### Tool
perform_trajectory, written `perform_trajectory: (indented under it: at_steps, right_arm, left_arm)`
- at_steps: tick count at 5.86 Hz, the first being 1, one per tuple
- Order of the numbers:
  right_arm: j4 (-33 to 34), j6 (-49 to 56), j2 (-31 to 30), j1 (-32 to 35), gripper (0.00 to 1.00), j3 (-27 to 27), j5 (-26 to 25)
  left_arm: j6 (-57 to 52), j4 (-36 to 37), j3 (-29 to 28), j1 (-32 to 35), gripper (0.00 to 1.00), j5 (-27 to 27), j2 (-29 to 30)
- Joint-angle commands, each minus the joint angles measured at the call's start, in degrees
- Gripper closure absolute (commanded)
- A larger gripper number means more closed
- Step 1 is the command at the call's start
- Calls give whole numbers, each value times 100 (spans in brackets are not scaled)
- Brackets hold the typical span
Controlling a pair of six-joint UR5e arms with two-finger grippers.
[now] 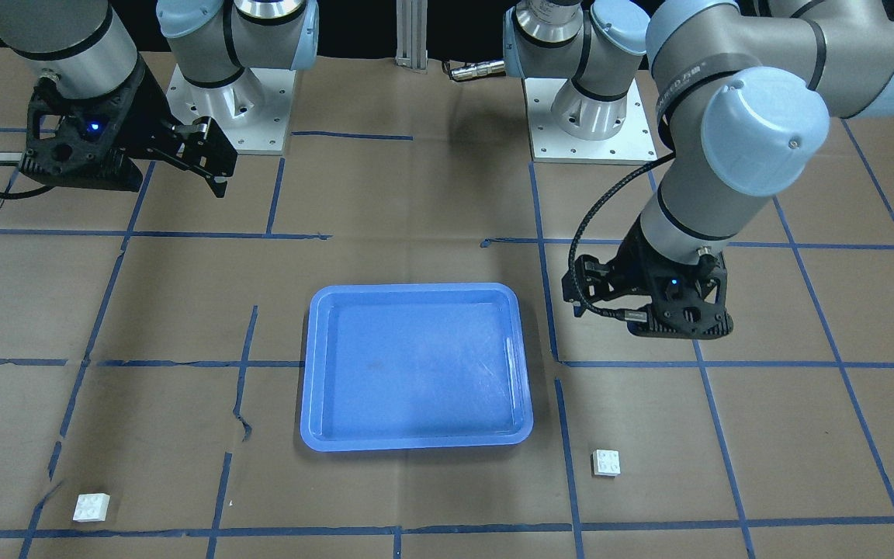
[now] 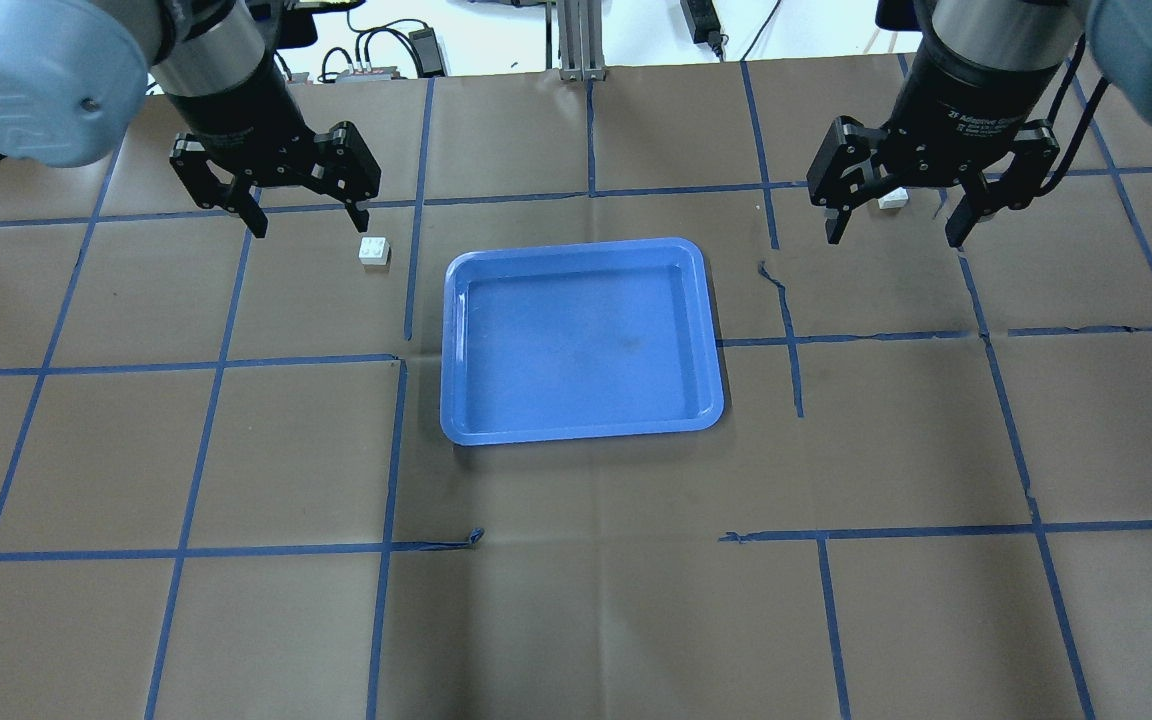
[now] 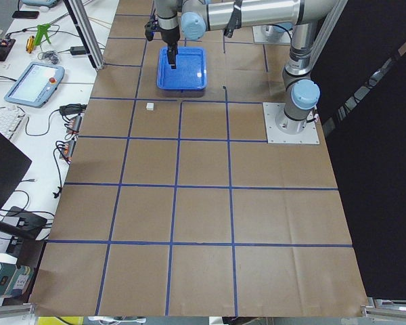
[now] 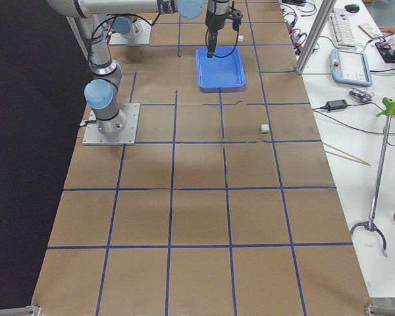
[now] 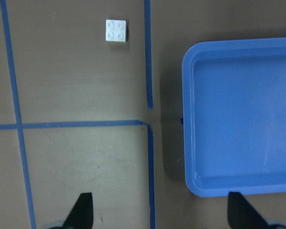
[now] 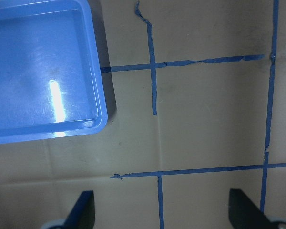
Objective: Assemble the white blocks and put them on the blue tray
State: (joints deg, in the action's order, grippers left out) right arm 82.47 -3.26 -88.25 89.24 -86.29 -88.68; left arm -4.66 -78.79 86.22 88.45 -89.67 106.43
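Note:
The blue tray [image 2: 576, 340] lies empty at the table's middle. One white block [image 2: 373, 250] sits on the paper just left of the tray's far left corner. My left gripper [image 2: 311, 225] hovers open and empty above and beside it. The left wrist view shows this block [image 5: 116, 31] ahead, the tray [image 5: 243, 119] at right, and my fingertips [image 5: 82, 210] wide apart. The second white block [image 2: 893, 198] lies far right, beyond my open, empty right gripper [image 2: 891, 238]. The right wrist view shows only the tray corner [image 6: 38, 71]. The front view shows both blocks [image 1: 606, 463] [image 1: 91, 507].
Brown paper with a grid of blue tape lines [image 2: 396, 450] covers the table. Both arm bases [image 1: 590, 116] stand on the robot's side. Benches with a keyboard, pendant and cables run along the far edge [image 3: 34, 78].

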Motion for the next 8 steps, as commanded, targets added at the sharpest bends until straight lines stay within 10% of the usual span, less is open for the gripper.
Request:
perform_trajectory:
  at_steps: [1, 6, 8]
  right_arm:
    - [-11, 131, -8, 6, 0, 7, 9]
    - [410, 4040, 123, -3, 0, 7, -712]
    - [393, 4846, 203, -3, 0, 15, -677]
  left_arm:
    - [-839, 1175, -79, -318, 1, 28, 954]
    - [-1203, 2456, -352, -390, 1, 273, 2320]
    - [-1309, 2448, -291, -381, 21, 274, 2330]
